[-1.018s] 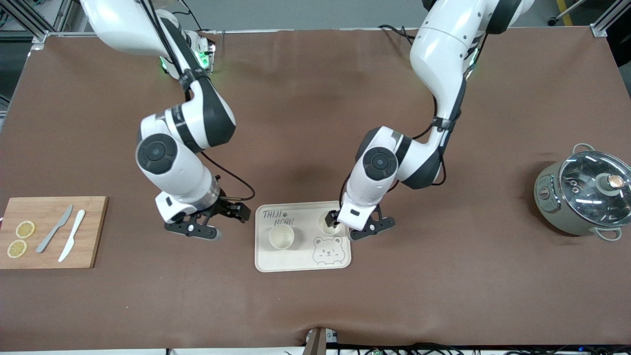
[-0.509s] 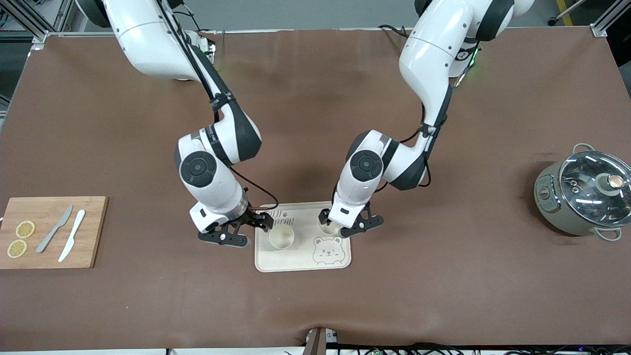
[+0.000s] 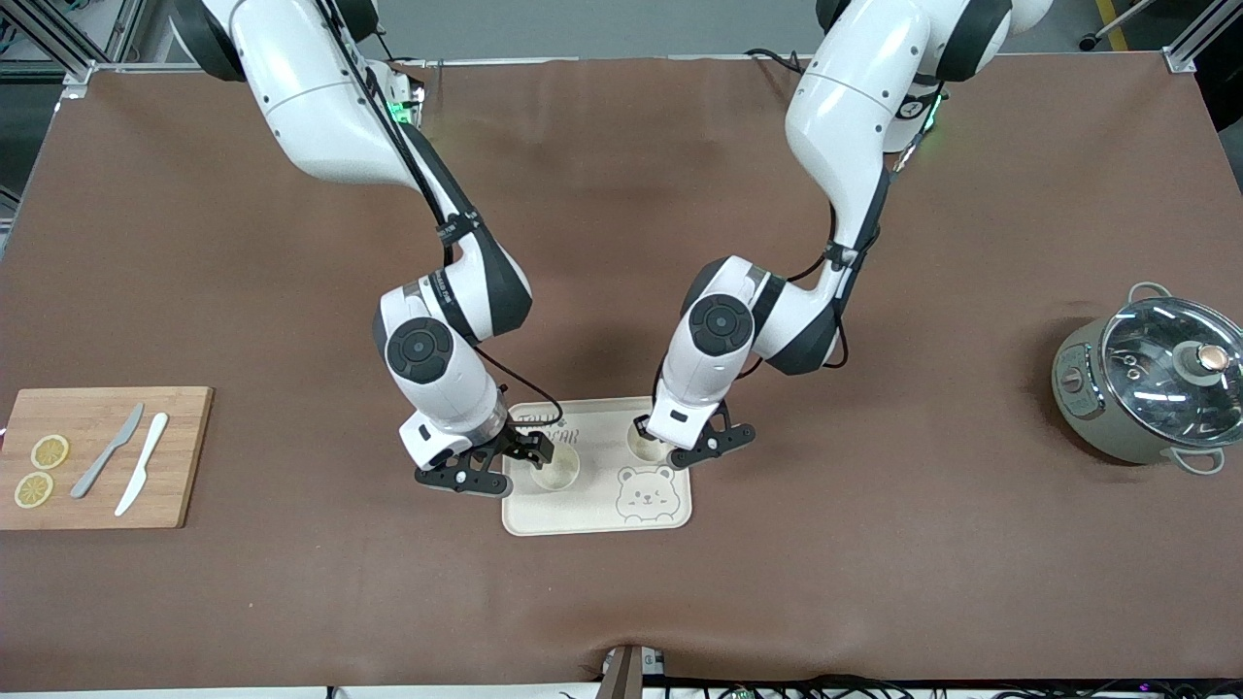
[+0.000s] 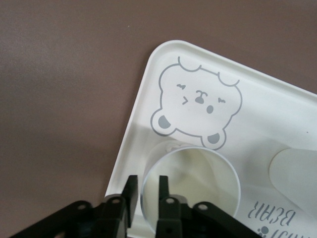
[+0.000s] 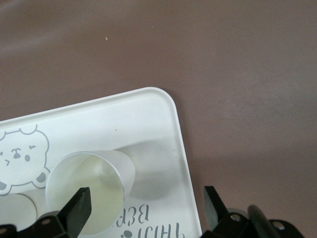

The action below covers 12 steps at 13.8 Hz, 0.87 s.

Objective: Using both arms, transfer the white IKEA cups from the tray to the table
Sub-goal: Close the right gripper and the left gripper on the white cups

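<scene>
Two white cups stand upright on the cream bear tray (image 3: 592, 515). One cup (image 3: 554, 468) is toward the right arm's end, the other cup (image 3: 643, 445) toward the left arm's end and farther from the front camera. My left gripper (image 3: 670, 449) is low over that other cup (image 4: 198, 183). Its narrowly open jaws (image 4: 146, 191) straddle the rim, one finger inside and one outside, with gaps showing. My right gripper (image 3: 515, 466) is wide open (image 5: 146, 208) at the tray's edge. One finger is at its cup (image 5: 89, 191) and the other is over the tray's rim (image 5: 183, 148).
A wooden cutting board (image 3: 175, 456) with two lemon slices (image 3: 41, 469) and two knives (image 3: 126, 461) lies at the right arm's end of the table. A grey pot with a glass lid (image 3: 1151, 383) stands at the left arm's end. Brown cloth covers the table.
My right arm has swung from beside the tray to its edge, bringing the open gripper to its cup. My left gripper has shifted slightly onto the other cup's rim.
</scene>
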Each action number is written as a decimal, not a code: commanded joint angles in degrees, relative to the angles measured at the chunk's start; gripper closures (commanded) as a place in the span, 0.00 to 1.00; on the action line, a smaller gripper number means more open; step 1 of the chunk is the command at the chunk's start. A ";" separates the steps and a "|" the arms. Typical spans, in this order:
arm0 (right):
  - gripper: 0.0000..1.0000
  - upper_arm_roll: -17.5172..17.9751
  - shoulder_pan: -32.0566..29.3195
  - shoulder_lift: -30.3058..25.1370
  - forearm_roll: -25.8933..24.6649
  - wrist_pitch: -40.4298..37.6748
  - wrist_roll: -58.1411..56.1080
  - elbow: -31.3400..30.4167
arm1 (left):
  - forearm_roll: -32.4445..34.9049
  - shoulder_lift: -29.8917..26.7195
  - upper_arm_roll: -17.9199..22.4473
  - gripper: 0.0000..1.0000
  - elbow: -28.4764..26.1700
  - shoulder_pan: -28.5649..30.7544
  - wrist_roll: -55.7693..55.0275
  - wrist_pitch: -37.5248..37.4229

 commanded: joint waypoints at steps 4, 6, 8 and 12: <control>0.00 -0.60 1.03 4.66 -0.33 2.46 1.81 3.98 | -1.20 -0.54 0.90 1.00 1.38 -0.29 -2.65 0.31; 0.00 -0.60 1.03 5.19 -0.42 2.83 1.90 3.98 | -0.94 -1.50 1.16 1.00 1.38 0.06 -5.20 0.23; 0.00 -0.69 1.03 5.63 -0.42 3.00 1.99 3.98 | -0.68 -2.82 1.16 1.00 1.38 0.59 -5.12 -0.30; 0.00 -0.69 1.12 6.43 -0.42 4.50 2.60 3.98 | 1.60 -4.32 1.25 1.00 1.20 2.87 -3.72 -2.05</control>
